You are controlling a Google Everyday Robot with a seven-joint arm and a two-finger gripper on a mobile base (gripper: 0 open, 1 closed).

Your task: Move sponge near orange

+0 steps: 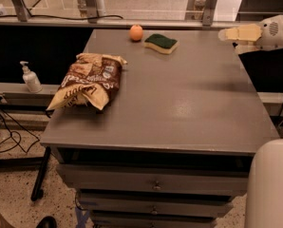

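The sponge (161, 43), dark green on top over pale yellow foam, lies flat at the far end of the grey table (179, 108). The orange (136, 33) sits just to its left with a small gap between them. My gripper (230, 41) hovers above the table's far right edge, well to the right of the sponge. It is open and holds nothing.
A brown and yellow snack bag (89, 81) lies on the left part of the table. A white pump bottle (31, 77) stands on a ledge left of the table. Part of my arm (272, 184) fills the lower right corner. Drawers sit under the table front.
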